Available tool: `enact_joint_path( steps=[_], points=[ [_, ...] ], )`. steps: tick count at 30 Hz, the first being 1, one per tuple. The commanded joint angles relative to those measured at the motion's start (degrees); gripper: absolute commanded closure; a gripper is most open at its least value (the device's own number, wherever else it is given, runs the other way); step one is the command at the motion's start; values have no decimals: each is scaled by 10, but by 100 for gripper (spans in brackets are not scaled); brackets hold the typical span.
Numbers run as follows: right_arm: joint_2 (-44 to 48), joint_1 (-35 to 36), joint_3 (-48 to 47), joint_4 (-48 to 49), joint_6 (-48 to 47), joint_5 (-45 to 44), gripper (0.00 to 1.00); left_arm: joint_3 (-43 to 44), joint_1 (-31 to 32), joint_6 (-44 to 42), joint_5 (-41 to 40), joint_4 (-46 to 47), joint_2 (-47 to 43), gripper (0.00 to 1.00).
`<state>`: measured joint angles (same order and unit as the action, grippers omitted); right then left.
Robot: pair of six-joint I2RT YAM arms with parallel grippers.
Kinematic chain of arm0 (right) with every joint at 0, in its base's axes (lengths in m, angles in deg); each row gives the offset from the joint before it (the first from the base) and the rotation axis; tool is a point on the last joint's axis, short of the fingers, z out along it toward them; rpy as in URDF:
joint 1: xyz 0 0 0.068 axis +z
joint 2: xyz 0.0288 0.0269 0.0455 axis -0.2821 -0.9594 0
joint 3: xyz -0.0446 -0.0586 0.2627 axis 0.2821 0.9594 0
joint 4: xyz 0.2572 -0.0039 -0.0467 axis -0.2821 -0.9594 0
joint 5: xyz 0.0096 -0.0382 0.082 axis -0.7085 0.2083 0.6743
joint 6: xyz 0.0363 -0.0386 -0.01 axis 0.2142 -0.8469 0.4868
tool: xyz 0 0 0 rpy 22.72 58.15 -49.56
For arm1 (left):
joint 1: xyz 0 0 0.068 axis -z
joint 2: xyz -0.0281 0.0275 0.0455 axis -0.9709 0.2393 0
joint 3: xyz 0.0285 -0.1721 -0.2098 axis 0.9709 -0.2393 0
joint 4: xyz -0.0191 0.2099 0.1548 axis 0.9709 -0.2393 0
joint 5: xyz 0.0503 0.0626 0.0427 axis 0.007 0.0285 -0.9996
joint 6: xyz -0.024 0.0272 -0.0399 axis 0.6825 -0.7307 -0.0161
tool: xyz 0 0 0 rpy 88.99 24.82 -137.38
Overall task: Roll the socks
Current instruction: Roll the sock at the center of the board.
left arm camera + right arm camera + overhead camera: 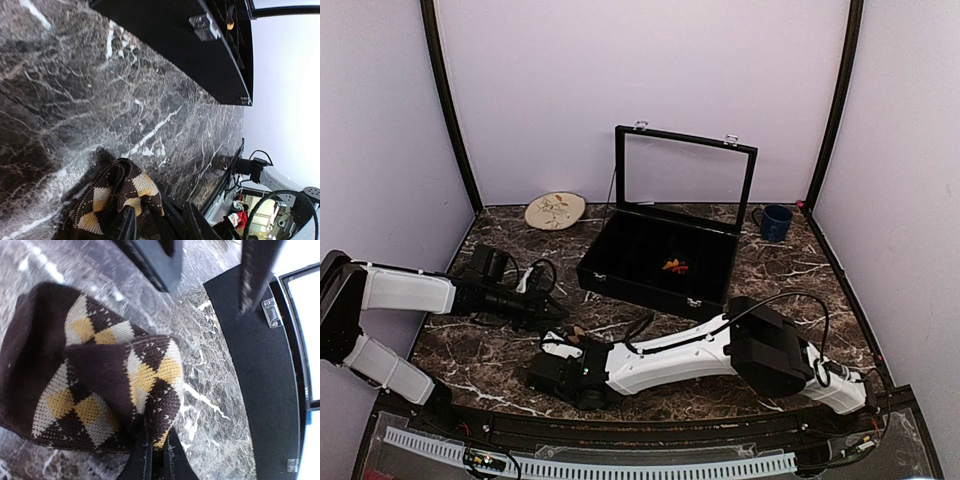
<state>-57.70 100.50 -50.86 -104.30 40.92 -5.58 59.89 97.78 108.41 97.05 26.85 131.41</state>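
Observation:
The tan-brown and black argyle sock [95,375] lies bunched on the marble table; in the top view only a small bit [578,332] shows between the grippers. My right gripper [159,452] is shut on a raised fold of it [568,348]. My left gripper [160,220] is open, its fingers partly apart at the sock's [112,192] far edge, one finger [127,222] against the cloth [558,313]. A small red-orange bundle [674,265] lies inside the case, too small to show a pattern.
The black case [660,262] stands open with its glass lid up, just behind the grippers; its front wall [260,365] is close to the sock. A blue mug [775,222] sits back right, a round plate [556,210] back left.

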Motion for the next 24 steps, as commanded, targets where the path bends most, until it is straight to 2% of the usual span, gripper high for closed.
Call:
enact_joint_path(
  steps=[1,14,24],
  points=[
    [-12,13,-3,10,-65,-57,100,2,-3,-7,54,-9,20,64],
    [-11,34,37,119,-234,-90,100,33,-3,-48,81,-70,42,57],
    [-11,40,61,169,-299,-99,100,64,-3,-102,79,-157,62,54]
  ],
)
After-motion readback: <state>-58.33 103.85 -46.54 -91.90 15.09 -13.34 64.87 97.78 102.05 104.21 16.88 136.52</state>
